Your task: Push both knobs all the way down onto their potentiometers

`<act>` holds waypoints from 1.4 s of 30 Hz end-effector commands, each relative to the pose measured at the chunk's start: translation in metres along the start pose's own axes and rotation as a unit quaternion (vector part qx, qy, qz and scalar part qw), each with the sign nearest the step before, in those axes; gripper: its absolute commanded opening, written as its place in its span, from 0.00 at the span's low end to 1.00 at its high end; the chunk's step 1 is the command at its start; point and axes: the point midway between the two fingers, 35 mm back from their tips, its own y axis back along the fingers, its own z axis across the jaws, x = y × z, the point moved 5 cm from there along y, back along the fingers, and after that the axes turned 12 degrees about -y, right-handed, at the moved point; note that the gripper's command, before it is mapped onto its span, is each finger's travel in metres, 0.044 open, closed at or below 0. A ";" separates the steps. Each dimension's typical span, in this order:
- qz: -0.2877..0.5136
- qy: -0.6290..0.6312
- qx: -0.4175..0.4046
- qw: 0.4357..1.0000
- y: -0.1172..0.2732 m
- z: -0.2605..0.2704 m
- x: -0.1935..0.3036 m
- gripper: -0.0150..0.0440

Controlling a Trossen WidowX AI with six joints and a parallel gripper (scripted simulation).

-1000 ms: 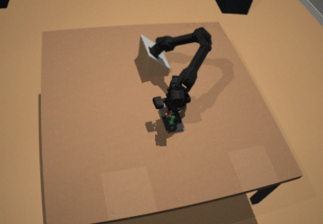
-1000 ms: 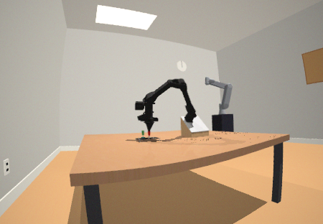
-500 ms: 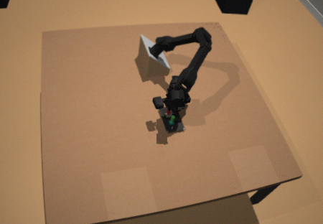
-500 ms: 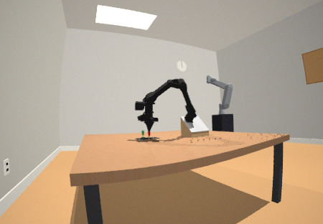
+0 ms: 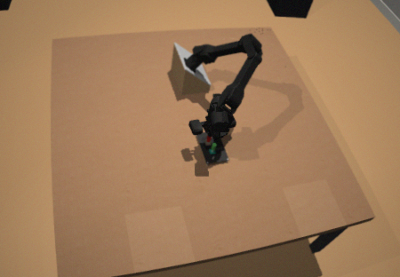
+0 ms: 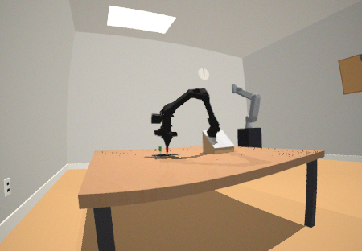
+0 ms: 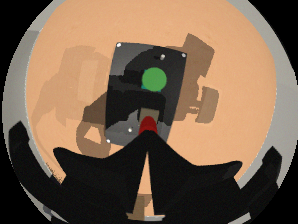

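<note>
The dark circuit board point(image 5: 221, 156) point(image 7: 120, 65) stands low on the table. A red knob point(image 5: 209, 139) point(image 6: 167, 150) point(image 7: 148, 124) is over a pale potentiometer point(image 7: 155, 114), on the board's half nearer the arm base. A green knob point(image 5: 213, 146) point(image 6: 160, 149) point(image 7: 154, 79) stands over a teal potentiometer point(image 5: 212, 152) on the other half. My gripper point(image 6: 167, 146) point(image 7: 148, 133) is shut, pointing down, its tips right at the top of the red knob and partly covering it in the wrist view. Whether they touch, and any gap under either knob, is too small to tell.
A wedge-shaped stand point(image 5: 179, 76) point(image 6: 209, 144) holds the arm's base on the table point(image 5: 111, 132) point(image 6: 161, 176). Small screws or posts point(image 7: 162, 57) show on the board near the green knob. The arm's shadow falls across the board. Another grey arm point(image 6: 254, 108) stands behind the table.
</note>
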 end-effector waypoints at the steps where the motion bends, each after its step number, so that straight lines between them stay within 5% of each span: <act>1: 0.006 0.010 0.000 1.000 -0.012 0.003 -0.001 0.25; 35: 0.006 0.010 0.001 1.000 0.020 0.003 -0.002 0.25; 42: 0.008 0.008 -0.001 1.000 0.015 0.003 -0.001 0.57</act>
